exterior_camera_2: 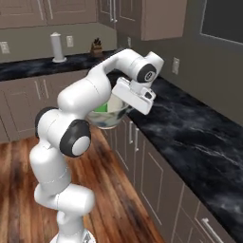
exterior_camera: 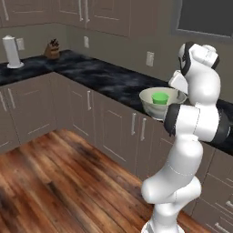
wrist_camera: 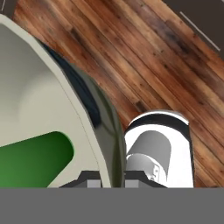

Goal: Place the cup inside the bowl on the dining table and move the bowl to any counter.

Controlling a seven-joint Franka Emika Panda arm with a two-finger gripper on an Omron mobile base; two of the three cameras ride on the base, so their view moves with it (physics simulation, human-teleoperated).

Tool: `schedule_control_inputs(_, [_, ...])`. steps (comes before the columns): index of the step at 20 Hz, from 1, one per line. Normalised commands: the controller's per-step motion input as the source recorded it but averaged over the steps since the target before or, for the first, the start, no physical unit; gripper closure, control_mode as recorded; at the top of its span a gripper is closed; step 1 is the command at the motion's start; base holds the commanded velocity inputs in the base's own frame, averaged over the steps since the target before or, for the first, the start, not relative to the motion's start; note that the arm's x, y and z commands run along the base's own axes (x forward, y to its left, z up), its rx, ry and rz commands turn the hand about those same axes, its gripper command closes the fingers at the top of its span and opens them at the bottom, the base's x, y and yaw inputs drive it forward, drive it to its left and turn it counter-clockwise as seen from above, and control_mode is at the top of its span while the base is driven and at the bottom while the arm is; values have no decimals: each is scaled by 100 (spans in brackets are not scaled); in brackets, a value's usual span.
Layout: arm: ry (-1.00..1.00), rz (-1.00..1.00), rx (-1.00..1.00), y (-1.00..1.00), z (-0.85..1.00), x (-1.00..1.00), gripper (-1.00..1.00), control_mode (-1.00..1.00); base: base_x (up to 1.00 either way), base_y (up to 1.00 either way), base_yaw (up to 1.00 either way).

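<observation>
- since the cup (exterior_camera: 159, 97) sits inside the bowl (exterior_camera: 150, 103), one carry moves both.
- the gripper (wrist_camera: 106, 183) has its fingers clamped on the bowl's rim, holding it by the counter (exterior_camera: 109, 77) edge.

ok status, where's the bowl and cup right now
Gripper jaws clamped on the bowl rim. Cup inside the bowl. Bowl held at the counter edge, not set down. Nothing in the way.
</observation>
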Motion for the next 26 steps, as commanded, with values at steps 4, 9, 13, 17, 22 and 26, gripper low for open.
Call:
schedule_control_inputs(4, [0,0,0,0,0,0,100,100,-3,3,-32])
schedule_control_inputs(9, [0,0,0,0,0,0,100,100,-4,5,-32])
schedule_control_inputs(13, [0,0,0,0,0,0,100,100,-9,0,-34])
schedule_control_inputs(17, [0,0,0,0,0,0,100,100,0,0,-37])
schedule_control_inputs(22, [0,0,0,0,0,0,100,100,0,1,-37])
schedule_control_inputs(26, [0,0,0,0,0,0,100,100,0,15,-32])
